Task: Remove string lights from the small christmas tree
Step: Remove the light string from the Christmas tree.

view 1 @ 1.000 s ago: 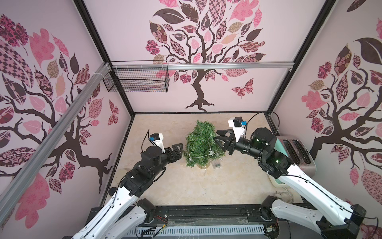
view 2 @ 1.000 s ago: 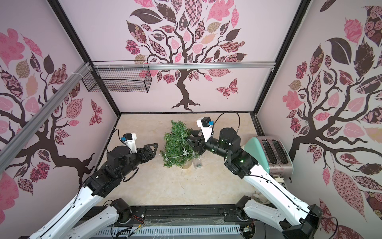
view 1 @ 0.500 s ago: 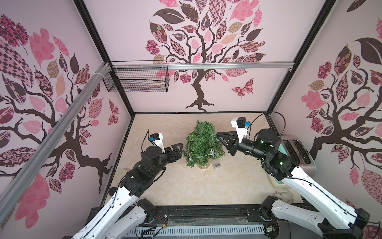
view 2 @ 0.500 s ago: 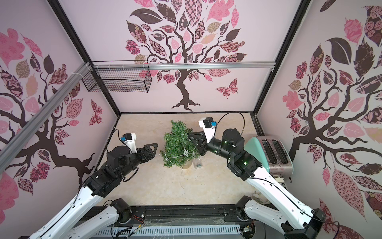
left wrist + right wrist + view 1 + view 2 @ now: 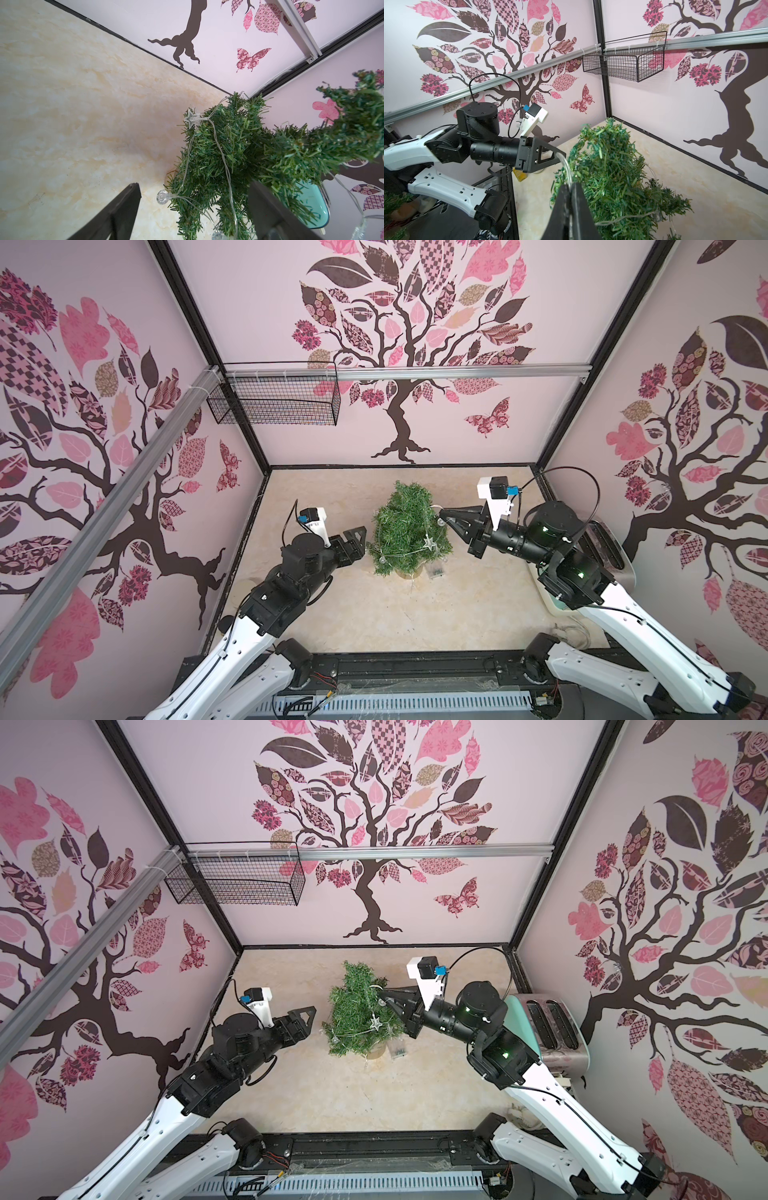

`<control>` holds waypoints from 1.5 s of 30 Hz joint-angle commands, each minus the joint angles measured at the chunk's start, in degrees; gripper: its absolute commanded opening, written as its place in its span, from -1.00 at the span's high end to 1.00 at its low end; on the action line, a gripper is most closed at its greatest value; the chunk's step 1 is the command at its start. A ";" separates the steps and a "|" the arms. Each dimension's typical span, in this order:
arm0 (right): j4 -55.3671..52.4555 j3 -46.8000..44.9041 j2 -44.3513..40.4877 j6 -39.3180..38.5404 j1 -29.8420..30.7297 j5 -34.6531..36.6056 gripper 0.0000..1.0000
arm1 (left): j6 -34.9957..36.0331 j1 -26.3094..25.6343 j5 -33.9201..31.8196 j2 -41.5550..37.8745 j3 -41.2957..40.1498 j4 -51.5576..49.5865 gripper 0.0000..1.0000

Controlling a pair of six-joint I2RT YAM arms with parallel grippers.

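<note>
The small christmas tree [image 5: 409, 526] stands at the middle of the worktop [image 5: 374, 614]. The string lights [image 5: 430, 545] lie on its branches, and their battery box [image 5: 435, 570] lies on the worktop just right of its base. The left gripper [image 5: 362, 540] is left of the tree, and the right gripper [image 5: 442, 515] is at the tree's right side. A toaster [image 5: 557, 1031] sits at the right edge.

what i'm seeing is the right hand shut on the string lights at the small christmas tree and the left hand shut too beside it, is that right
One slip: the left hand is open, not shut; the left wrist view shows its fingers wide apart. The right hand is shut on the string lights at the small christmas tree.
</note>
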 commanded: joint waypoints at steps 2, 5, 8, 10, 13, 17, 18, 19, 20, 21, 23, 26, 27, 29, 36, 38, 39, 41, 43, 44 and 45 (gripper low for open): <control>-0.09 -0.99 -3.62 1.20 0.22 -2.49 1.00 | 1.15 0.14 -1.48 -0.79 2.18 -0.42 -0.75; -1.61 -1.03 -4.72 0.47 0.23 -4.66 1.00 | 1.34 0.20 -1.49 -0.77 2.46 -0.38 -0.75; -2.99 -0.05 -3.89 0.02 0.26 -8.51 1.00 | 1.46 0.16 -1.67 -0.67 2.59 -0.39 -0.75; -3.66 0.78 -2.76 -0.18 0.23 -10.39 1.00 | 1.46 0.14 -1.75 -0.69 2.61 -0.43 -0.75; -5.80 2.84 -0.03 -0.37 0.22 -11.85 1.00 | 1.46 0.18 -1.97 -0.75 2.58 -0.43 -0.75; -6.84 3.52 1.97 -0.64 0.48 -13.16 1.00 | 1.37 0.24 -2.10 -0.77 2.49 -0.63 -0.75; -7.32 3.50 2.05 -0.84 0.57 -13.16 1.00 | 1.29 0.16 -2.10 -0.74 2.42 -0.68 -0.75; -7.71 3.41 2.06 -0.93 0.72 -13.00 1.00 | 1.36 0.24 -2.19 -0.78 2.51 -0.74 -0.75; -8.51 3.49 2.09 -1.35 0.72 -13.07 1.00 | 1.37 0.28 -2.40 -0.78 2.52 -0.78 -0.75; -9.28 3.45 1.98 -1.68 0.72 -12.97 1.00 | 1.45 0.29 -2.38 -0.70 2.58 -0.78 -0.75; -9.78 2.67 1.11 -1.71 0.77 -12.07 1.00 | 1.42 0.28 -2.45 -0.64 2.76 -0.91 -0.75; -10.13 0.88 -1.18 -1.51 0.75 -8.85 1.00 | 1.39 0.29 -2.48 -0.60 3.16 -1.01 -0.75; -10.00 0.03 -2.29 -1.35 0.77 -6.74 1.00 | 1.41 0.31 -2.54 -0.61 3.19 -1.04 -0.75; -8.85 -1.81 -4.84 -1.13 0.76 -1.48 1.00 | 1.44 0.38 -2.56 -0.74 3.49 -1.15 -0.75; -5.52 -2.61 -9.28 -1.39 0.74 15.69 1.00 | 2.14 0.54 -3.09 -0.79 5.24 -1.68 -0.75; -5.41 -1.18 -7.45 -1.39 0.71 19.72 1.00 | 2.54 0.72 -3.31 -0.33 6.17 -1.91 -0.75; -5.18 -0.29 -6.49 -1.47 0.66 21.87 1.00 | 2.86 0.86 -3.56 -0.09 6.90 -2.13 -0.75; -4.16 1.28 -4.91 -2.19 0.51 25.34 1.00 | 3.51 1.23 -4.48 0.39 8.16 -2.61 -0.75; -3.51 3.69 -3.05 -3.37 -0.20 27.86 1.00 | 4.32 1.98 -4.83 0.82 9.18 -2.22 -0.75; -3.09 5.26 -1.61 -3.66 -1.22 27.61 1.00 | 4.53 2.65 -4.91 1.19 9.77 -2.02 -0.75; -2.91 6.88 -0.52 -3.56 -2.47 26.63 1.00 | 4.62 3.42 -4.70 1.52 10.19 -1.84 -0.75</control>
